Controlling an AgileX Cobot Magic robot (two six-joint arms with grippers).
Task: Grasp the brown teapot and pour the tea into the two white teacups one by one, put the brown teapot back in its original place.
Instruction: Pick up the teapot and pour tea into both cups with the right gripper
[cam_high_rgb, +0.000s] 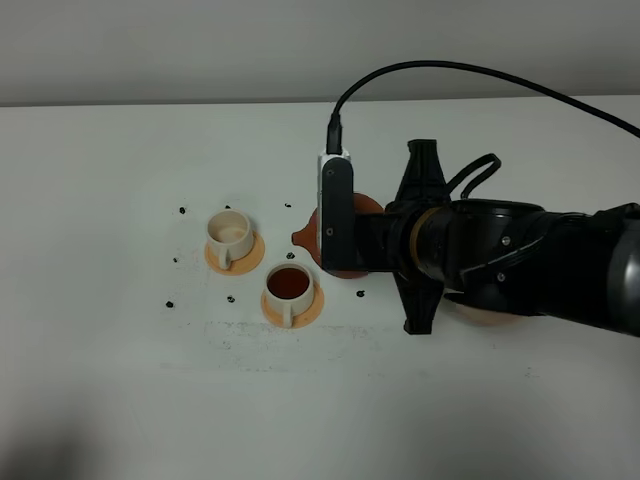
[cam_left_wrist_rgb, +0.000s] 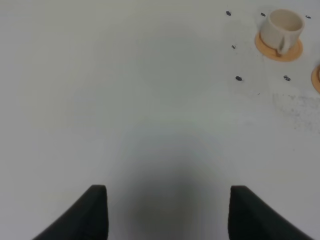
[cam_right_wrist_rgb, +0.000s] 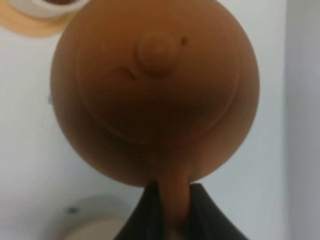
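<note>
The brown teapot hangs above the table right of the cups, its spout pointing left, just beyond the near cup. My right gripper is shut on its loop handle; the teapot fills the right wrist view. The near white teacup holds dark tea on its orange saucer. The far white teacup looks empty on its saucer; it also shows in the left wrist view. The beige coaster peeks out under my right arm. My left gripper is open over bare table.
Small black dots mark the white table around the cups. My right arm and its cable cover the right middle of the exterior view. A second saucer's edge shows in the left wrist view.
</note>
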